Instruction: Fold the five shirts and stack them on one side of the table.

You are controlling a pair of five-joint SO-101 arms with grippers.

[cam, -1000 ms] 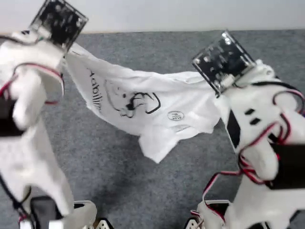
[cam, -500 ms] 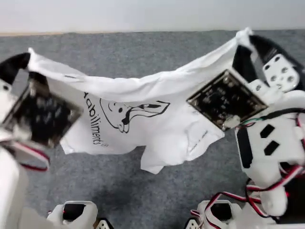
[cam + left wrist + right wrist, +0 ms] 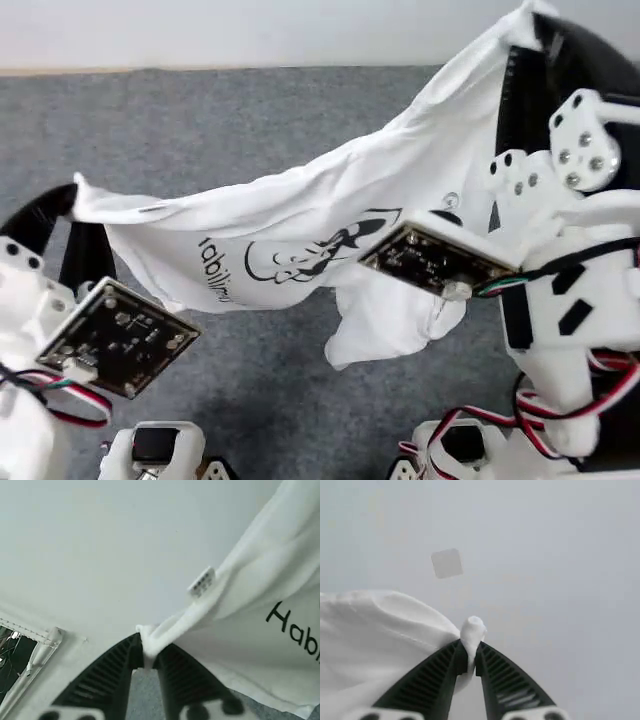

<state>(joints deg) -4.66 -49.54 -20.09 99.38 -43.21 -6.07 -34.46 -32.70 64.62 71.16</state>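
Grey counter (image 3: 230, 110) lies under a white shirt (image 3: 330, 210) held up between the two arms. At 9 o'clock in the high view, the left pincer (image 3: 145, 650) is clamped on one bunched corner. At 1 o'clock, the right pincer (image 3: 471, 652) pinches another. The cloth sags from both grips toward 6 o'clock, print facing up. Whether its lowest fold touches the counter is unclear.
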